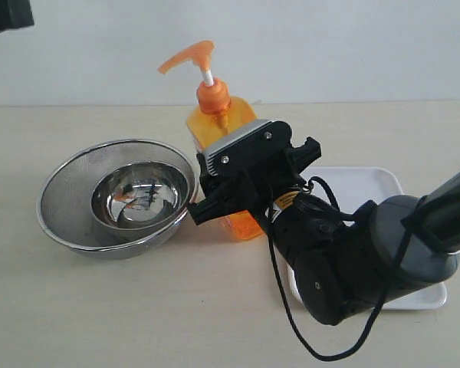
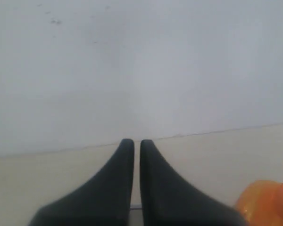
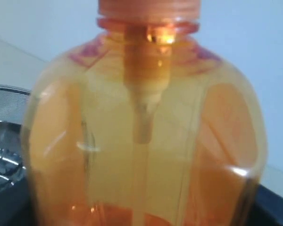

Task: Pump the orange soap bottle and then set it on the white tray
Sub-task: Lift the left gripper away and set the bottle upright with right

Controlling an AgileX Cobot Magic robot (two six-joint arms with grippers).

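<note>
Soap bottle (image 1: 218, 123) tilted, top leaning left, between strainer bowl (image 1: 69, 180) and tray (image 1: 368, 180), not on tray. Right pincer (image 1: 253, 180) apparently clamped on its body. Left pincer (image 2: 133, 143) together, empty, held high, nearer pump head (image 1: 185, 57). Bottle base and right fingertips hidden.

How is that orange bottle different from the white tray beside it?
The orange soap bottle is tall and tilted to the left; the white tray lies flat and low. The bottle is see-through orange; the tray is solid white. The bottle is narrow; the tray is much wider. Both look like glossy plastic.
</note>
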